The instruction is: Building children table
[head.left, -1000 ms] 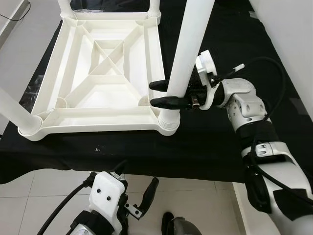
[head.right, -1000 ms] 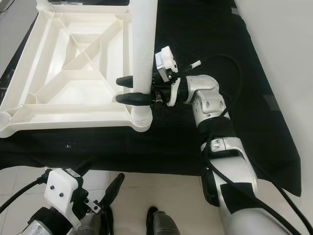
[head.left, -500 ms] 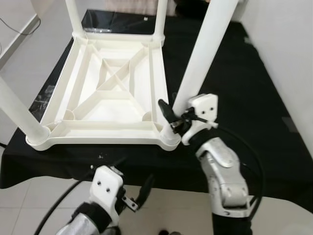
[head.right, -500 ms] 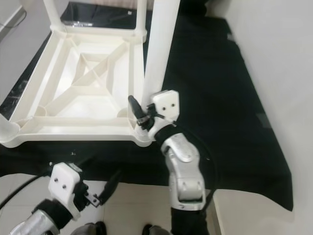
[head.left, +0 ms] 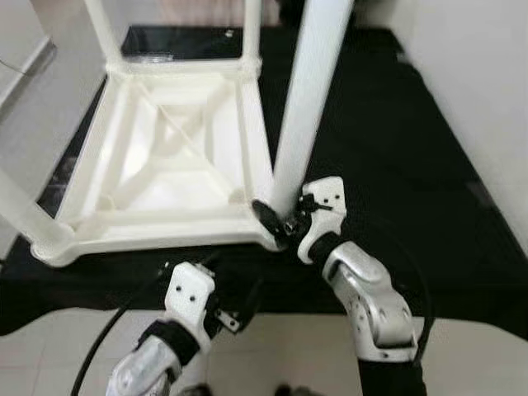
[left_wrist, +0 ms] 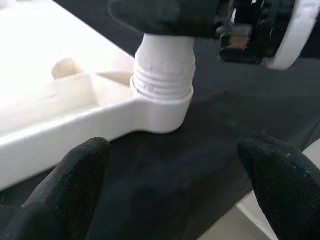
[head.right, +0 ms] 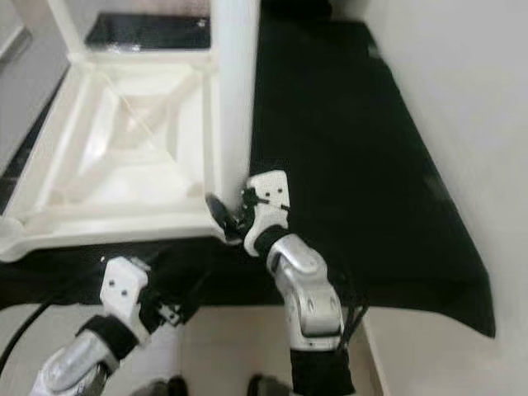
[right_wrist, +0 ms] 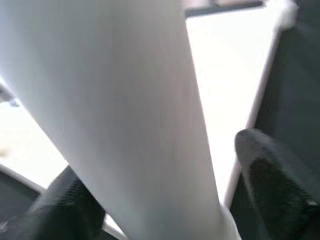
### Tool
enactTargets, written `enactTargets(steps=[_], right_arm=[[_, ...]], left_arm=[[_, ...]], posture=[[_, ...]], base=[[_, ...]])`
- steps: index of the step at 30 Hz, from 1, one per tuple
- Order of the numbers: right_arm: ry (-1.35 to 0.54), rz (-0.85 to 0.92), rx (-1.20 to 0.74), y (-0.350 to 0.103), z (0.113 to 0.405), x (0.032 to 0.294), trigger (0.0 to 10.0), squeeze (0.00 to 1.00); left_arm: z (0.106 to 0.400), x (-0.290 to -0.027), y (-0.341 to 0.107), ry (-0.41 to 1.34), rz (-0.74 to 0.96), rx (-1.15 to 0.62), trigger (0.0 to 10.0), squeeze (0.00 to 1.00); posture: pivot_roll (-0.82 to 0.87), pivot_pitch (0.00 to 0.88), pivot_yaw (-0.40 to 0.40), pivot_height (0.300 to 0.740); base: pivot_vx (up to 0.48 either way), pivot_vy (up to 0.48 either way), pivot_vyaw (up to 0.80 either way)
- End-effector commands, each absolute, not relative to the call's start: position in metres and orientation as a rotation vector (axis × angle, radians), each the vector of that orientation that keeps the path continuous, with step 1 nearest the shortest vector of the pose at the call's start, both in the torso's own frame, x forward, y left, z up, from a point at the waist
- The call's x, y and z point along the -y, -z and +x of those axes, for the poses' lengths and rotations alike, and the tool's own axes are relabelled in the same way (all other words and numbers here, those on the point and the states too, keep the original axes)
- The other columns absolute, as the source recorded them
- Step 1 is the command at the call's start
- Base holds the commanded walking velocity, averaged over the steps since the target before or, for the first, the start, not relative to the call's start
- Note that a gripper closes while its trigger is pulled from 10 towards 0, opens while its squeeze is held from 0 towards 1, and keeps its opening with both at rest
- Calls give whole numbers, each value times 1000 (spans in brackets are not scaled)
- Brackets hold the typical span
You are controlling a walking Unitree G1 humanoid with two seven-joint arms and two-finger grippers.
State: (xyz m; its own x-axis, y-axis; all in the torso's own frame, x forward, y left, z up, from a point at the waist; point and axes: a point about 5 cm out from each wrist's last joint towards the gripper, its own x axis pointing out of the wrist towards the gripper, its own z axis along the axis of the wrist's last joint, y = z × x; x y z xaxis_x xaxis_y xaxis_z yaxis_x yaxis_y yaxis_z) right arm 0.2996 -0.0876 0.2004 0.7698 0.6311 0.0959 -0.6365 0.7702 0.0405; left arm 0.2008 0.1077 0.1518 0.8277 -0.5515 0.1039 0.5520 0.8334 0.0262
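A white plastic children's table lies upside down on a black cloth, with its legs standing up. The near-right leg sits in its corner socket, where threads show. My right gripper is at the base of this leg, open around it, with a black finger on each side. My left gripper hangs low before the table's near edge, just below that corner. It is open, with nothing between its fingers.
The black cloth covers the work surface and stretches out to the right of the table. A pale wall runs along the far right. Light floor tiles lie below the near edge.
The view has shifted and blurred. My right arm swung from the leg's right side to its near side, staying at the leg's base. My left gripper moved toward the near corner.
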Motion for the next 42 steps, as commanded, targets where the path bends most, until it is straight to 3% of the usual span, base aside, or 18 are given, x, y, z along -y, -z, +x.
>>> enactTargets(steps=[1, 4, 5, 6, 15, 16, 19, 20, 27, 31, 33, 35, 36, 37, 39, 40, 41, 42], right_arm=[[-748, 69, 106, -204, 299, 89, 10000, 1000], [-848, 19, 130, -210, 307, 100, 10000, 1000], [-910, 6, 139, -217, 314, 106, 10000, 718], [-958, -16, 157, -224, 319, 111, 10000, 0], [-1193, -65, 176, -256, 350, 122, 10000, 0], [-1212, -54, 179, -260, 354, 122, 8941, 0], [-1234, -44, 181, -263, 356, 122, 8941, 0], [-1268, -41, 179, -266, 357, 122, 0, 0], [-1429, -41, 142, -265, 358, 130, 0, 0], [-1376, -54, 146, -255, 357, 134, 0, 0], [-1172, -75, 129, -236, 351, 132, 0, 0], [-1112, -73, 118, -231, 349, 131, 0, 0], [-936, -72, 68, -214, 343, 124, 0, 0], [-936, -72, 68, -214, 343, 124, 0, 0], [-501, -129, -73, -176, 321, 122, 0, 0], [-501, -129, -73, -176, 321, 122, 0, 0], [-305, -169, -136, -163, 305, 128, 0, 0], [-255, -157, -170, -154, 289, 126, 0, 0]], left_arm=[[199, -107, -146, 586, -29, 90, 10000, 0], [198, -106, -146, 590, -31, 89, 10000, 0], [197, -105, -146, 595, -31, 88, 10000, 0], [196, -105, -146, 599, -32, 86, 10000, 0], [187, -103, -147, 605, -29, 78, 10000, 0], [185, -103, -147, 605, -28, 77, 10000, 0], [183, -103, -147, 605, -27, 77, 10000, 0], [181, -102, -148, 605, -26, 77, 10000, 0], [177, -101, -149, 605, -25, 75, 10000, 0], [179, -100, -149, 606, -27, 75, 10000, 0], [181, -100, -148, 606, -28, 76, 10000, 0], [181, -100, -148, 605, -28, 77, 10000, 0], [182, -101, -148, 603, -26, 78, 10000, 0], [182, -101, -148, 603, -26, 78, 10000, 0], [185, -102, -147, 601, -23, 78, 10000, 0], [185, -102, -147, 601, -23, 78, 10000, 0], [185, -102, -147, 600, -21, 78, 10000, 0], [188, -103, -146, 601, -15, 76, 10000, 0]], posture=[[-14, 202, -49, 740], [-5, 206, -47, 740], [2, 210, -46, 740], [13, 213, -43, 740], [66, 238, -47, 740], [75, 244, -50, 740], [79, 248, -51, 740], [85, 256, -54, 740], [78, 271, -59, 740], [62, 262, -70, 740], [52, 256, -73, 740], [52, 256, -73, 740], [39, 250, -73, 740], [39, 250, -73, 740], [32, 243, -69, 740], [32, 243, -69, 740], [32, 243, -69, 740], [37, 230, -50, 740]], base=[[0, 0, 0], [0, 0, 0], [0, 0, 0], [0, 0, 0], [0, 0, 0], [0, 0, 0], [0, 0, 0], [0, 0, 0], [0, 0, 0], [0, 0, 0], [0, 0, 0], [0, 0, 0], [0, 0, 0], [0, 0, 0], [0, 0, 0], [0, 0, 0], [0, 0, 0], [0, 0, 0]])
